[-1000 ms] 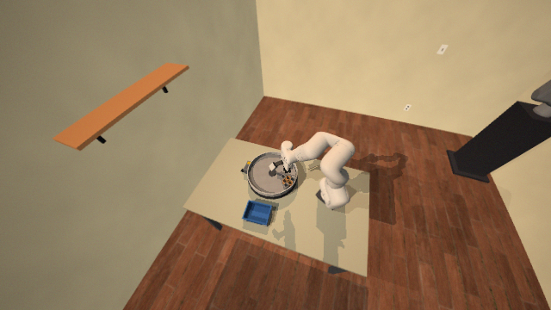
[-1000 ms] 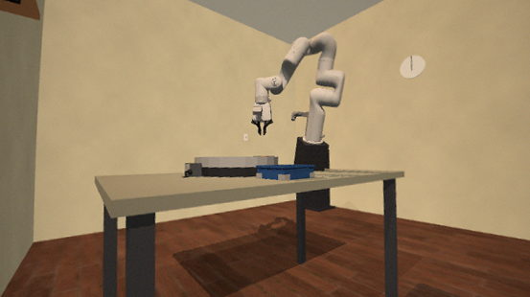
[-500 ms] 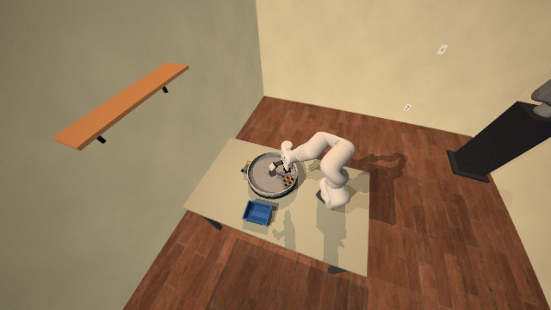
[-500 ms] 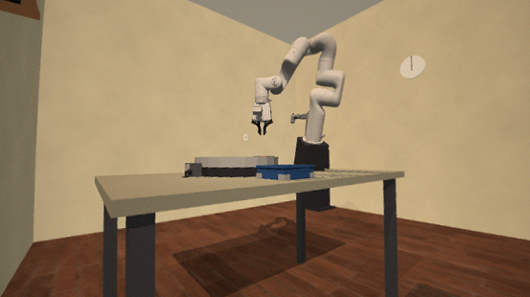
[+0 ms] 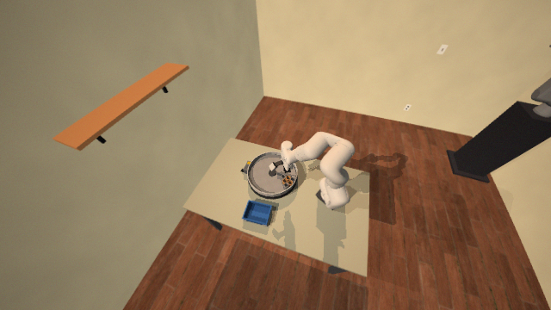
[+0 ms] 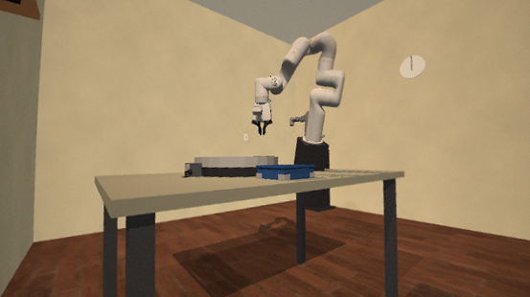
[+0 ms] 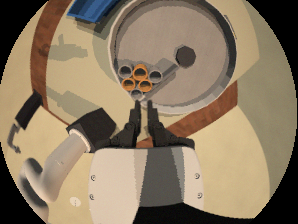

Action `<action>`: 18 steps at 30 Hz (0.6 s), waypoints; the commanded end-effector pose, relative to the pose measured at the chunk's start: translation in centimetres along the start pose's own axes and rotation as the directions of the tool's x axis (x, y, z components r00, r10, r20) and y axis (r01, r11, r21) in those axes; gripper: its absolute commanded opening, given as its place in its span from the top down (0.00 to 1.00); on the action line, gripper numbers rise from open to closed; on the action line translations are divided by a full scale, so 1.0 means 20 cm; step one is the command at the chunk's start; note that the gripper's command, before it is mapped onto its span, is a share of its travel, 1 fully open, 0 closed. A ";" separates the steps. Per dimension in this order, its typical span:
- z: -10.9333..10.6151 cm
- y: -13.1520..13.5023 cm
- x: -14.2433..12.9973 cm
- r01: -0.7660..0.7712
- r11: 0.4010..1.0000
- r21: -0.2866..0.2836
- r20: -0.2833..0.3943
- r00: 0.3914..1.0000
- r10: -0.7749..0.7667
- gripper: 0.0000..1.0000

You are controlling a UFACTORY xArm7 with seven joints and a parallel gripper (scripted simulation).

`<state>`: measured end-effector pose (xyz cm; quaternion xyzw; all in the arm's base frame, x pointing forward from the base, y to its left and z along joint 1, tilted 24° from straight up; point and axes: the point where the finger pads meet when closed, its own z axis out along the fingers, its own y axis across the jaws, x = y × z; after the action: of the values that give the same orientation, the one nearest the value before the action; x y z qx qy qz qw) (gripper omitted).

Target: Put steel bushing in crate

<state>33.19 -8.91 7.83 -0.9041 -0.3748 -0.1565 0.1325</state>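
Three grey steel bushings stand on the turning table (image 5: 263,181) (image 6: 220,162) (image 7: 160,30) in the wrist view: one at the left (image 7: 125,76), one at the right (image 7: 155,81), one nearest the fingers (image 7: 136,90). They stand in a cluster with three orange bushings, inside the rim. My gripper (image 5: 287,170) (image 6: 262,133) (image 7: 143,107) points down, high above the turning table near its robot-side edge. Its fingers are a narrow gap apart, with nothing between them. The blue crate (image 5: 256,222) (image 6: 286,172) (image 7: 92,11) stands beside the turning table; no bushing shows in it in the top view.
The orange bushings (image 7: 140,66) touch or nearly touch the grey ones. A bar (image 7: 167,75) runs over the turning table from near the dark centre hub (image 7: 186,56) towards the cluster. A small grey device (image 5: 246,166) (image 6: 194,168) stands at the turntable's far side.
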 end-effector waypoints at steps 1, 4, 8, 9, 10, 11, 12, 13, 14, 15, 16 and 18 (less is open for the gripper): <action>0.00 0.01 0.00 0.006 1.000 -0.005 0.009 1.000 -0.006 0.90; 0.03 0.02 0.01 0.032 0.999 -0.013 0.054 0.998 -0.031 0.90; 0.10 0.05 0.02 0.098 0.995 -0.029 0.166 0.982 -0.092 0.90; 0.12 0.06 0.03 0.119 0.992 -0.032 0.201 0.974 -0.110 0.90; 0.13 0.07 0.03 0.131 0.991 -0.034 0.222 0.967 -0.121 0.90; 0.15 0.08 0.03 0.144 0.989 -0.035 0.245 0.961 -0.131 0.90; 0.16 0.09 0.03 0.158 0.987 -0.036 0.270 0.952 -0.143 0.90; 0.18 0.10 0.03 0.173 0.984 -0.037 0.295 0.943 -0.154 0.90; 0.20 0.10 0.04 0.187 0.982 -0.037 0.319 0.933 -0.166 0.90; 0.21 0.11 0.04 0.202 0.979 -0.038 0.343 0.923 -0.177 0.90; 0.23 0.12 0.04 0.215 0.976 -0.037 0.366 0.912 -0.187 0.90; 0.23 0.12 0.04 0.215 0.976 -0.037 0.366 0.912 -0.187 0.90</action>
<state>35.39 -8.22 4.80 -0.8836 -0.4647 -0.0449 0.0347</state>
